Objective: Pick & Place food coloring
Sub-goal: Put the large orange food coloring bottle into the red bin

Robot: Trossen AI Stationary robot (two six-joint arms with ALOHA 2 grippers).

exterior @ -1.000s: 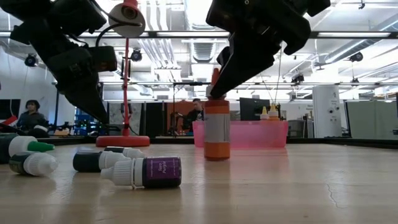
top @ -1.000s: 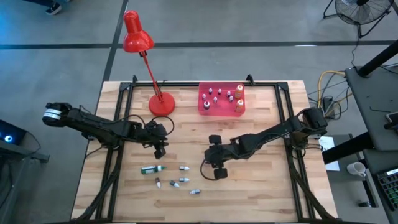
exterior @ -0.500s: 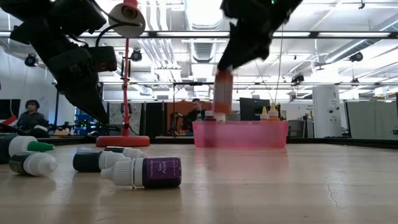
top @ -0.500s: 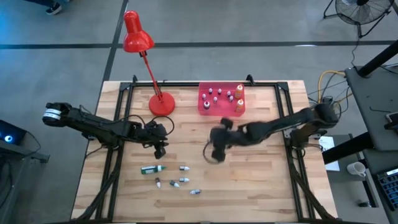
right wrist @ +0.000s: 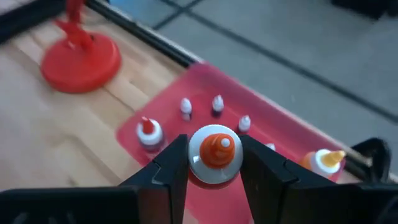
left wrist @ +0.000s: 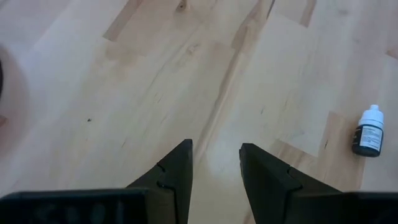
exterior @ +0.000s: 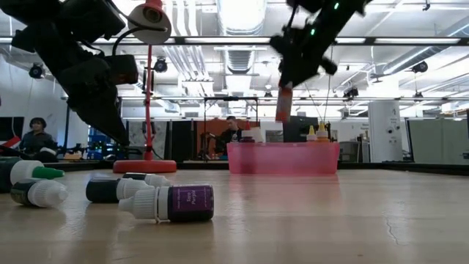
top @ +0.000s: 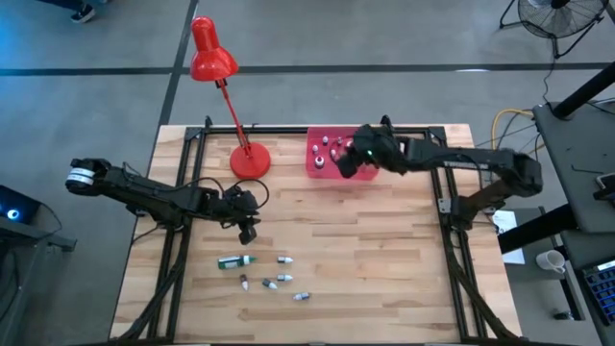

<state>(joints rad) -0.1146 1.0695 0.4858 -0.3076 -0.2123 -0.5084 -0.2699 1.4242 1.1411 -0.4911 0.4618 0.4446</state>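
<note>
My right gripper [right wrist: 214,144] is shut on an orange-red dropper bottle [exterior: 283,105] with a white collar and hangs over the pink tray [top: 313,169] at the table's far side. Several bottles stand upright in the tray [right wrist: 177,134], two of them orange [right wrist: 323,160]. Several loose bottles lie on their sides on the near part of the table: a dark green one [top: 233,260], small whitish ones [top: 280,280] and a purple-labelled one [exterior: 179,202]. My left gripper [top: 247,231] is open, low over bare wood left of centre, touching nothing. My right gripper pinches the orange-red bottle between its two fingers [right wrist: 171,163], which sit on opposite sides of the upper body below the white collar [right wrist: 200,160]. The fingers come from above, pointing down. The bottle is lifted clear, roughly upright with its cap up, and its lower end [exterior: 282,116] hangs over the tray.
A red desk lamp stands with its round base [top: 249,160] left of the tray and its head beyond the far edge. One small dark bottle [left wrist: 368,132] lies near my left gripper. Bare wood spreads across the table's middle and right.
My right gripper has lifted the orange-red bottle off the middle of the table, where it stood upright, and carried it up and toward the far edge until it hangs over the pink tray. The loose bottles have not moved.
</note>
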